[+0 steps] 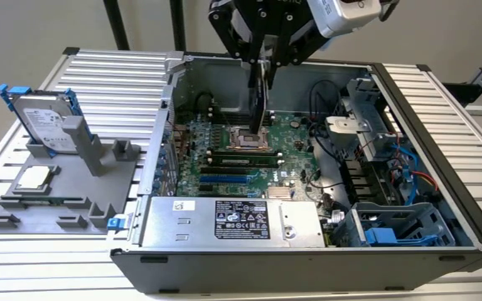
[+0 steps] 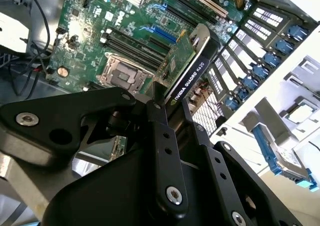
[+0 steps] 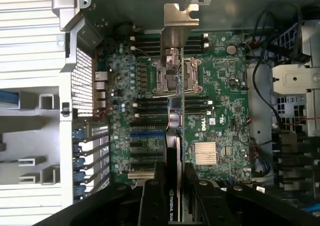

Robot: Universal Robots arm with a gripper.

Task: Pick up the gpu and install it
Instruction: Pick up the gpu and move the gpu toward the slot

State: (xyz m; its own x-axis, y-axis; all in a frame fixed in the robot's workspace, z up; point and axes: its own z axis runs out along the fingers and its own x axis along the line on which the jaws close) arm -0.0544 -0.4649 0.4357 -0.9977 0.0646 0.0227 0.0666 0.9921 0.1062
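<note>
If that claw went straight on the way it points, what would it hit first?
The gripper, shut on the gpu, points down into the case. The gpu's lower edge would probably meet the motherboard first, near the socket; depth is unclear.

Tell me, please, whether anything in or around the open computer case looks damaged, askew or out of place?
Nothing looks damaged or spilled. The gpu is clamped on edge in the gripper above the motherboard, not seated in a slot. Outside the case, the hard drive leans tilted in its grey holder.
</note>
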